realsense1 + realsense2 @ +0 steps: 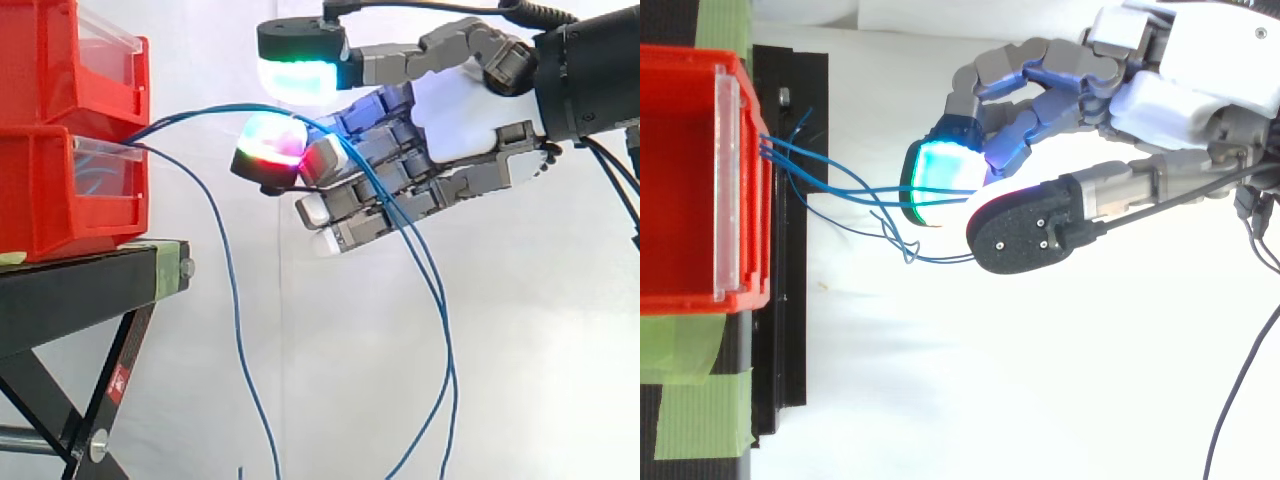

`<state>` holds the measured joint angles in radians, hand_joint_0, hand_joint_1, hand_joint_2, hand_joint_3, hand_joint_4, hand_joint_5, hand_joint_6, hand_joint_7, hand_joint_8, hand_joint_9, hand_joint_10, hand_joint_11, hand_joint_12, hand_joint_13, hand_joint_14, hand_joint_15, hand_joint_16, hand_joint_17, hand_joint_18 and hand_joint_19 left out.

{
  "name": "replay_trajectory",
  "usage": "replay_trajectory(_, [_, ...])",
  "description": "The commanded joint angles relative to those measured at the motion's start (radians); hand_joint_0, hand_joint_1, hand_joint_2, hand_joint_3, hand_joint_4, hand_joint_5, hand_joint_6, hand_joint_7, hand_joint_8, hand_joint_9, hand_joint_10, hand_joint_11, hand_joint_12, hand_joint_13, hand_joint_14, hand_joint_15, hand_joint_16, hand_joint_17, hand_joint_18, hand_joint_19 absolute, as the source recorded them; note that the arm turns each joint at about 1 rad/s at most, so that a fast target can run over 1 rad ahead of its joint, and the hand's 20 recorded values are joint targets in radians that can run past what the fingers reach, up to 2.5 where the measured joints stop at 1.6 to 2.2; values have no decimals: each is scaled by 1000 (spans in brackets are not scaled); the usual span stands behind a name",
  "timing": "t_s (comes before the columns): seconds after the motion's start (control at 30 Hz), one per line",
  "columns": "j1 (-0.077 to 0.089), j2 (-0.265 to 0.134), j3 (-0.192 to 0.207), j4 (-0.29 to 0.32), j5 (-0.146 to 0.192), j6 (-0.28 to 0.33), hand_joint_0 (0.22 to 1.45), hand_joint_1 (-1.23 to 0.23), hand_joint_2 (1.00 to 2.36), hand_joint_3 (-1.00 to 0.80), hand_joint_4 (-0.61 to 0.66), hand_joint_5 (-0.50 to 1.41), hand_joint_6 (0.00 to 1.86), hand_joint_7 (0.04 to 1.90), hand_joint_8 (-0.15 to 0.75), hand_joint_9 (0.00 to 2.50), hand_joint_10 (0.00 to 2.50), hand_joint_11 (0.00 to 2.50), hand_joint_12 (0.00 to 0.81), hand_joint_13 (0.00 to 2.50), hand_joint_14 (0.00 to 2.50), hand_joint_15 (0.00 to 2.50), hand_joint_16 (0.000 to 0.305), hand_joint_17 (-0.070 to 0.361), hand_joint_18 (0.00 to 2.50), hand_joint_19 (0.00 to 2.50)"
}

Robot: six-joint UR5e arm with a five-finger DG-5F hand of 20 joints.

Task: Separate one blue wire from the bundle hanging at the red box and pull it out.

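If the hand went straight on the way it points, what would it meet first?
The blue wires, which stretch from the lower red bin to the hand and cross it. Beyond them it would likely reach that bin's front, though depth is unclear.

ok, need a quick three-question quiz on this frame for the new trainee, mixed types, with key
1. Multiple choice: relative to the red bins on the black stand, the hand in the side view is: A) left of them, B) right of them and not touching them, C) inside the upper one.
2. True or false: the blue wires lie coiled on the black stand.
3. Fill in: past the hand, the blue wires hang ____ in front of the white curtain.

Key: 1 B. 2 false, they lead out from the red bins toward the hand. 3 down.
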<state>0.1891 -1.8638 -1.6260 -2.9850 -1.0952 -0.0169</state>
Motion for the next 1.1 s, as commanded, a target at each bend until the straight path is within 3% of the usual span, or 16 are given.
replay_trajectory(0.0, [0, 2, 0, 0, 0, 0, 556, -643, 1009, -401, 201, -240, 843, 1174, 331, 497, 17, 1390, 347, 490, 16, 1435, 42, 95, 300, 622])
replay_trajectory(0.23, [0, 0, 0, 0, 0, 0, 583, -597, 1014, -349, 209, -235, 842, 1147, 328, 522, 16, 1383, 342, 517, 16, 1426, 42, 95, 326, 630])
replay_trajectory(0.53, [1, 0, 0, 0, 0, -2, 610, -657, 1024, -236, 203, -233, 854, 1150, 326, 536, 16, 1397, 348, 537, 18, 1406, 43, 97, 363, 637])
replay_trajectory(0.67, [0, 0, 0, 0, 0, -2, 624, -712, 1034, -54, 191, -231, 857, 1161, 327, 542, 18, 1386, 346, 539, 20, 1392, 43, 96, 384, 635])
replay_trajectory(0.83, [1, 0, 0, 0, 0, -2, 634, -743, 1034, 25, 217, -230, 855, 1193, 324, 538, 17, 1395, 351, 538, 21, 1396, 43, 97, 387, 627])
replay_trajectory(1.07, [1, 0, 0, -2, 0, -2, 630, -776, 1031, 0, 221, -267, 864, 1207, 304, 286, 21, 1395, 356, 411, 18, 1432, 43, 97, 248, 627])
